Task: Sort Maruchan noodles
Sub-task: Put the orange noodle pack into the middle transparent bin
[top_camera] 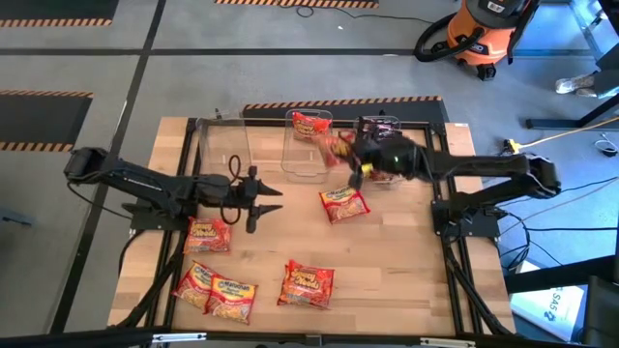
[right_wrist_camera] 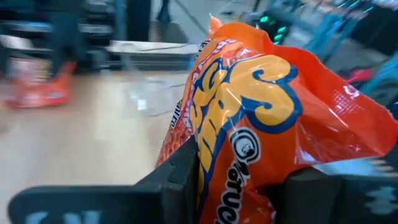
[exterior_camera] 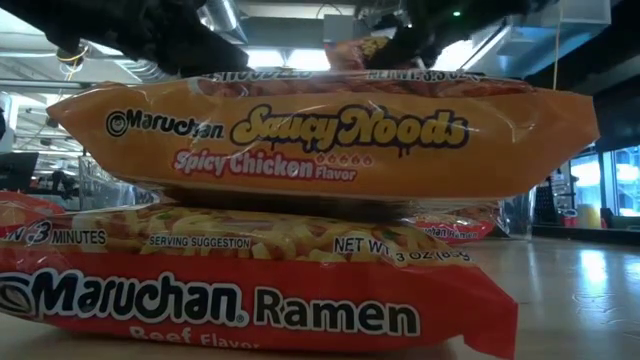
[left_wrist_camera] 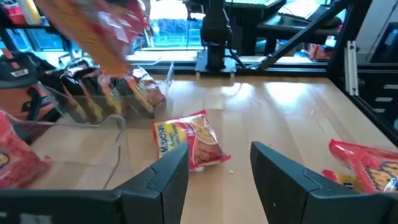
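Maruchan noodles: flat red and orange packets.
One orange packet (right_wrist_camera: 261, 124) is held aloft, five packets (top_camera: 306, 284) lie scattered flat, others sit binned.

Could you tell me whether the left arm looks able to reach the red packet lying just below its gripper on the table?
Probably yes. The left gripper is open and empty, and the red packet lies flat right beside it on bare table, with nothing in between.

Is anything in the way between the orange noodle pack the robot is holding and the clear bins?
Nothing visible. The right gripper holds the orange packet in the air right beside the middle clear bin, which already has one packet leaning inside. The left gripper waits open over the table, off to the side.
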Tool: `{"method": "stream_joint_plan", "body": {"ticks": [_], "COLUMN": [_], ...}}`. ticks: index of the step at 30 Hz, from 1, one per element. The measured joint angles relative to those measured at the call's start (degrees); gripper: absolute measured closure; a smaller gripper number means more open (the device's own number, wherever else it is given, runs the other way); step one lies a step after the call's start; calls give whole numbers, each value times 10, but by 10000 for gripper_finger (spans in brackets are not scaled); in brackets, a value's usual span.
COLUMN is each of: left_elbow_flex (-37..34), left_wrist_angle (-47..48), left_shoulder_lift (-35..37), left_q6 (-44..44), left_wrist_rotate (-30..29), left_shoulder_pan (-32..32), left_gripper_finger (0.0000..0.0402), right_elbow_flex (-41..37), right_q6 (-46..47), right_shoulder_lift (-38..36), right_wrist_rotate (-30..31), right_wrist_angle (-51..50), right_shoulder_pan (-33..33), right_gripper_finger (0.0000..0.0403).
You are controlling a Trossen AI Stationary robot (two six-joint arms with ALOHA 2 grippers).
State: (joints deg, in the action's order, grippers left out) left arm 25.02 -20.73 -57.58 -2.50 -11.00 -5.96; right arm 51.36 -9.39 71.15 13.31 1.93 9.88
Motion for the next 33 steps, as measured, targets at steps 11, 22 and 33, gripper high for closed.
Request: {"method": "stream_joint_plan", "body": {"ticks": [11,22,33], "left_elbow_flex": [0,0,0], "left_wrist_angle": [36,92,92], "left_shoulder_lift": [-5,-6,-6], "left_q6": [-47,-109,-96], "left_wrist_rotate": [-5,-5,-1], "left_shoulder_pan": [8,7,8], "left_gripper_finger": [237,237,237], "right_elbow_flex": [251,381,381], "right_q6": [-160,-276,-286], "right_shoulder_lift": [195,368,426], "right_wrist_rotate": [-49,-95,-112], "right_wrist_angle": [-190,-270,-296], "right_shoulder_pan": [125,162,163], "right_gripper_finger": [304,304,304]}}
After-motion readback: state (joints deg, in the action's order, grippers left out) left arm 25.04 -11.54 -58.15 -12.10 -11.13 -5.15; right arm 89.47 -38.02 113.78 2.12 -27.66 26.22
